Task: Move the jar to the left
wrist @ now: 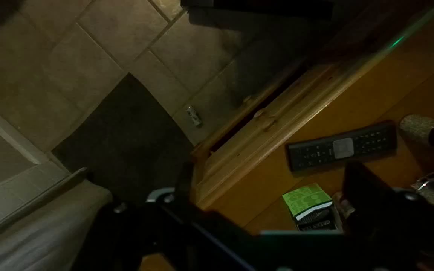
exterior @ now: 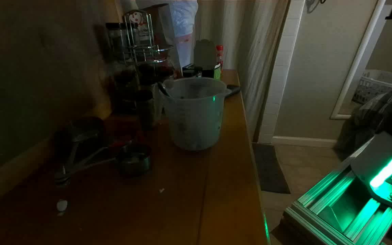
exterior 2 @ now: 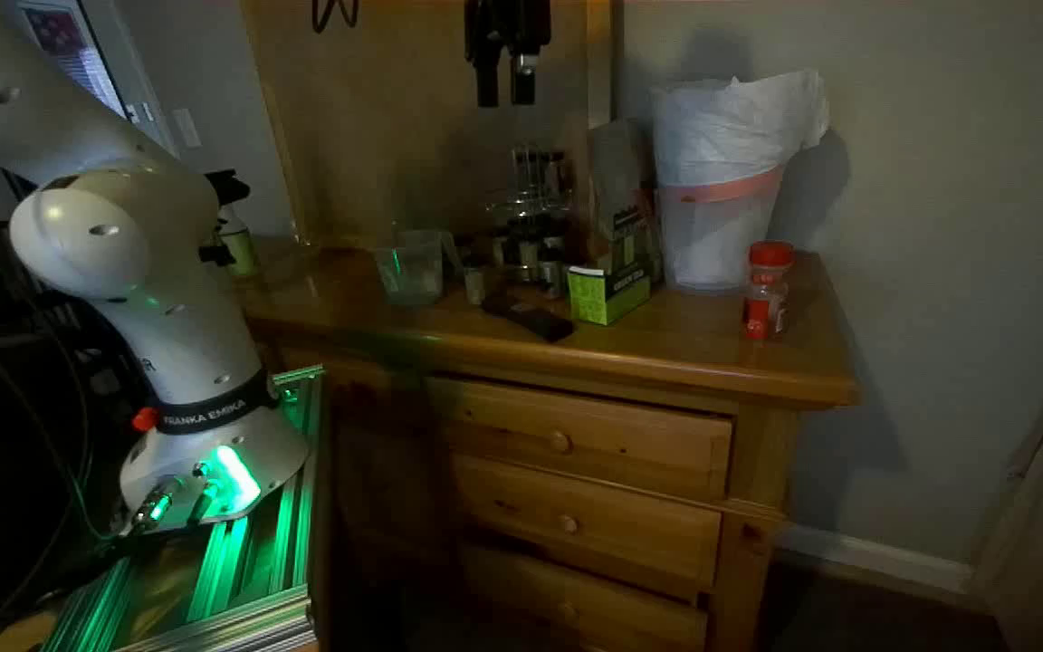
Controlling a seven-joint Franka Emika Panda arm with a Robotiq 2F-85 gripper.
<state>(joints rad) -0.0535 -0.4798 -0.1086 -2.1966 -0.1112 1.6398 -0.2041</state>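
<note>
the plastic jug (exterior: 196,119), milky, translucent, thick-rimmed, tapered, stands upright on the varnished wooden dresser (exterior 2: 712,337), near the chrome wire spice rack (exterior: 144,47). its contents are too dim to make out; a dark rod (exterior: 163,89) shows at its rim, inside or behind, i cannot tell. the rack holds dark-capped glass jars (exterior: 117,38); a translucent bucket (exterior 2: 712,244) holds a crumpled white plastic bag (exterior 2: 725,136). a metal measuring cup (exterior: 134,161) sits in shadow. the gripper (exterior 2: 505,98) hangs high, released, its fingers parted; in the wrist view it covers part of the green tea box (wrist: 309,199).
</note>
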